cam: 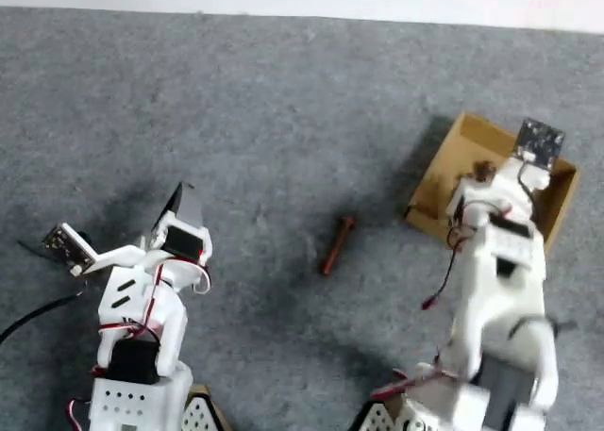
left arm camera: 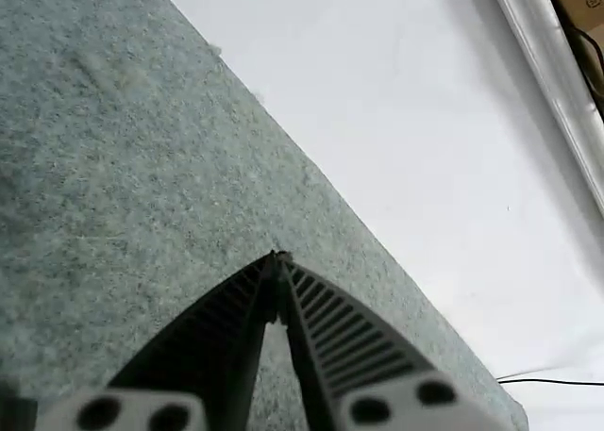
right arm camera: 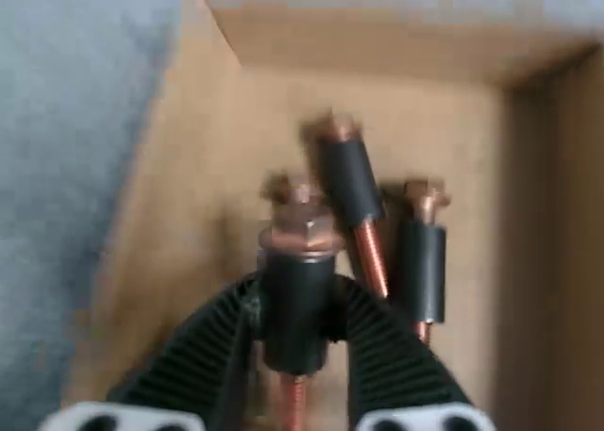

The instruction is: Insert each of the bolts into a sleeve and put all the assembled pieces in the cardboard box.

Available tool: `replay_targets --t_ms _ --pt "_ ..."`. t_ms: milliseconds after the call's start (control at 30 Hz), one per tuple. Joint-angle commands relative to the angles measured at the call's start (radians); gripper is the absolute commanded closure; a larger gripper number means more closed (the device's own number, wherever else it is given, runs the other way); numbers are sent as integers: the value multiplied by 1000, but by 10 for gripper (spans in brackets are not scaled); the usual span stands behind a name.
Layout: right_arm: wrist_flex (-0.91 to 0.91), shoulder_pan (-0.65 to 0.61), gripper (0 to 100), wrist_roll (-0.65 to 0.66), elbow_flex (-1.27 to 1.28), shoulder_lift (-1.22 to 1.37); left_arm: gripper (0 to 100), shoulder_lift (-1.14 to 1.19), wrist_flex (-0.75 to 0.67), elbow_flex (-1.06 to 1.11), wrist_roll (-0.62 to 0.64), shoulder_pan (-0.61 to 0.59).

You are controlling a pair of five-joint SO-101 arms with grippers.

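Observation:
My right gripper (right arm camera: 296, 304) is letting go of an assembled piece (right arm camera: 295, 271), a copper bolt in a black sleeve, over the inside of the cardboard box (right arm camera: 189, 167). Three more sleeved bolts (right arm camera: 350, 181) (right arm camera: 421, 256) lie on the box floor beyond it. From above, this gripper (cam: 478, 178) hangs over the box (cam: 444, 176) at the right. A bare reddish bolt (cam: 336, 245) lies on the grey mat in the middle. My left gripper (left arm camera: 278, 264) is shut on nothing and points at the mat; from above it (cam: 182, 202) sits at the lower left.
Grey felt mat (cam: 264, 110) covers the table, with a white surface (left arm camera: 406, 120) past its far edge. Both arm bases stand at the near edge. Red cables (cam: 439, 285) hang off the right arm.

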Motion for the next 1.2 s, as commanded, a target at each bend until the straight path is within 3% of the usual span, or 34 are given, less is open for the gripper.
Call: replay_targets --t_ms 0,100,300,467,567,733,867,1000,1167 --pt "-28 -1 752 -9 -136 177 992 -13 -25 21 -8 -13" --pt "-28 -12 653 -9 -162 236 992 -13 -25 21 -8 -13" --pt "-27 -10 656 -9 -162 182 990 -13 -23 21 -8 -13" --pt "47 -25 656 -15 -79 -22 990 -13 -25 21 -8 -41" --pt "137 -97 656 -9 -33 -186 990 -13 -31 19 -5 -88" --pt "384 -334 656 -9 12 -466 990 -13 -31 19 -2 -208" --pt "527 -657 656 -9 5 -608 990 -13 -26 19 -2 -321" --pt "541 -951 656 -11 4 -608 990 -13 -25 19 -2 -438" --pt "432 -1158 656 -9 1 -443 990 -13 -25 19 -2 -562"
